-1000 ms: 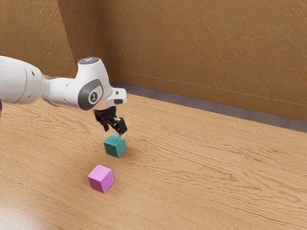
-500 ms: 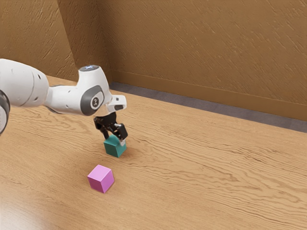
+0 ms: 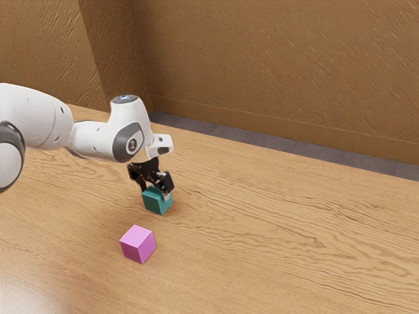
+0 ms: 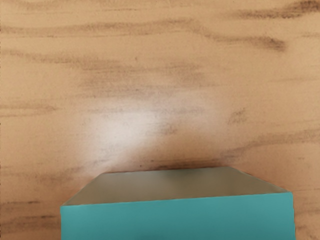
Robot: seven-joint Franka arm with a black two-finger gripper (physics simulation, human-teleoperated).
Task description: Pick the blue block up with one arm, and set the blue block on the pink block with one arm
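A teal block sits flat on a wooden worktop, a little toward the exterior view's left of centre. In the wrist view the same teal block lies directly under the hand: its top face is greyish in shadow, its near side is bright teal, and there is a pale patch of light on the worktop beyond it.

The black claw is lowered right onto the upper part of the teal block, pointing down at it. From this side angle it is not possible to tell whether the claw is closed on the block or only set around it. The block's base looks to be resting on the wood, though the angle makes that hard to confirm.

A pink block stands apart from the teal one, nearer the camera and slightly toward the exterior view's left, with bare wood between the two. One corner of it faces the camera.

The white arm enters from the exterior view's left, with grey joint caps, and bends down to the claw.

The worktop is light brown with long, wavy, darker grain lines and a pale sheen near the lower left corner. Behind its far edge runs a dark grey strip, then brown wood-patterned walls that meet in a corner at the upper left.
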